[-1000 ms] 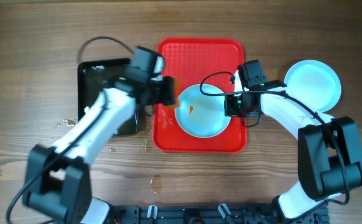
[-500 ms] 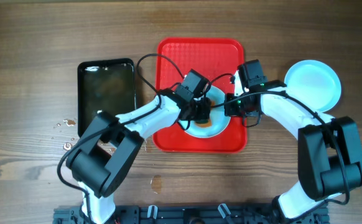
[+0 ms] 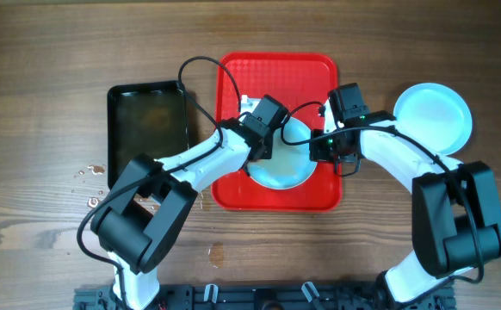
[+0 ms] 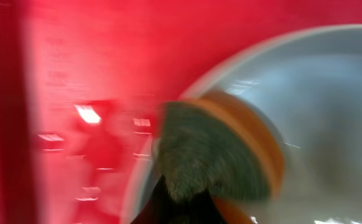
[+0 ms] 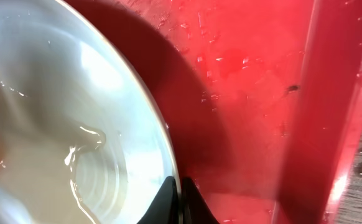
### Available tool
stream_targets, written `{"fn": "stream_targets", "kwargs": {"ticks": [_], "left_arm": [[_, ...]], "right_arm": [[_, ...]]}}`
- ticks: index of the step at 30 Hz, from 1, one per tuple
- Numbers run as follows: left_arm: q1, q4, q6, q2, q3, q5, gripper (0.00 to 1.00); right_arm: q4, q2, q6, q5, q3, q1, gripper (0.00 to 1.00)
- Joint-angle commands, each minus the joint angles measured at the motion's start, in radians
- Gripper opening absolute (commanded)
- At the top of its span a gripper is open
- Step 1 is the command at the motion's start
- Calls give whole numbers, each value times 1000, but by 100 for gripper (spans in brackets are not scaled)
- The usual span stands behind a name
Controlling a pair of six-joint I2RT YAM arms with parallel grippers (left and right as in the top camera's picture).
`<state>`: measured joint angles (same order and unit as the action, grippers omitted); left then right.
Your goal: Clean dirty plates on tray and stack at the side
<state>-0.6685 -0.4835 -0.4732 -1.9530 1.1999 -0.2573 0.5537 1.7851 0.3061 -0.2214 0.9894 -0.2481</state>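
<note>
On the red tray (image 3: 233,185) in the middle of the tabletop (image 3: 44,52) lies one pale plate (image 3: 292,170), in the half of the tray nearer the robot. Both arms are over it. The left fingers (image 3: 262,145) are down at the plate's left edge. The left wrist view is badly smeared, but they seem to be closed on a sponge (image 4: 215,155) with a dark green scouring face and an orange body. The sponge sits over the plate's (image 4: 330,118) rim, where the rim meets the tray floor (image 4: 94,62).

From the other side, the right fingers (image 3: 313,148) are clamped on the plate's right rim. In the right wrist view the two dark tips (image 5: 180,194) pinch the thin edge between them. The plate's (image 5: 50,112) inner face is wet, with a glossy film and beads of water across it. The tray (image 5: 249,93) beside it is speckled with drops too, and its raised wall runs just to the right.

A second plate (image 3: 432,118) rests on the bare wood well to the right of the tray, apart from everything else. To the left of the red tray, just beside it, stands a smaller black tray (image 3: 147,129) with a shiny, wet-looking floor. A few droplets (image 3: 87,172) lie on the wood near its lower left corner.
</note>
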Motion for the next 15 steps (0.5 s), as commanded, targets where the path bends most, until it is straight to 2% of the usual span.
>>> {"fn": "stream_targets", "kwargs": {"ticks": [1, 6, 9, 15], "left_arm": [[26, -64, 25, -39, -13, -331, 4], [27, -195, 5, -35, 82, -388, 4], [30, -290, -69, -22, 153, -386, 4], [77, -363, -97, 64, 184, -291, 4]], "right_arm": [[24, -7, 12, 54, -19, -2, 4], [28, -7, 13, 55, -19, -1, 4], [34, -7, 18, 75, -19, -1, 4], [32, -7, 13, 91, -18, -1, 4]]}}
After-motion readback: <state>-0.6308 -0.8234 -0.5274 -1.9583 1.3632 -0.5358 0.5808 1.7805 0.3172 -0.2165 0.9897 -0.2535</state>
